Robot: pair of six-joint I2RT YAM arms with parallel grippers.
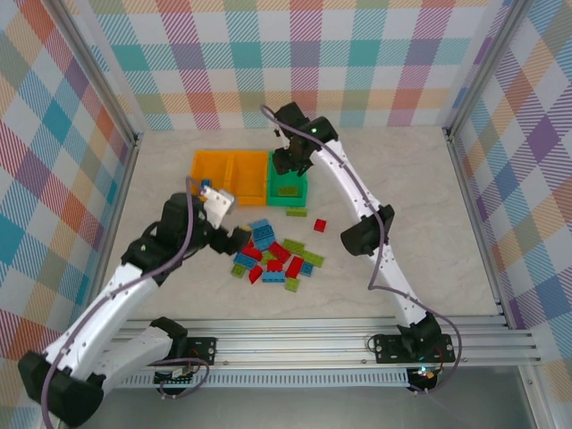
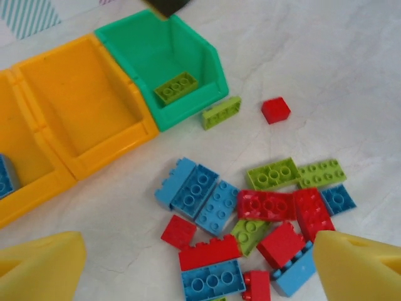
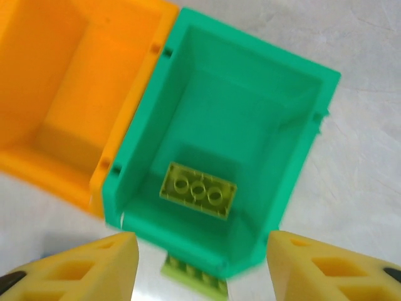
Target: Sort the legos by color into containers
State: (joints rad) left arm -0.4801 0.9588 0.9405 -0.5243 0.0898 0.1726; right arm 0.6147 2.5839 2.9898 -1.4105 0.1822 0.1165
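While the right gripper point(image 3: 202, 260) hangs spread over the green bin point(image 3: 250, 94), lime brick point(image 3: 199, 190) lying inside, the left gripper point(image 2: 197, 266) hovers spread above the loose legos point(image 2: 250, 216) nearer; next, pinching one.

One lime brick point(image 3: 199, 190) lies studs-down inside the green bin point(image 3: 250, 113); two orange bins point(image 2: 81, 106) adjoin; mixed legos point(image 2: 263, 205) cluster nearby.

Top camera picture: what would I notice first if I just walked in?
A jumble of blue, red and lime legos lies mid-table, with the open left gripper hovering over it. Behind it, the open right gripper hangs above the green bin, where one lime brick lies, beside two orange bins.
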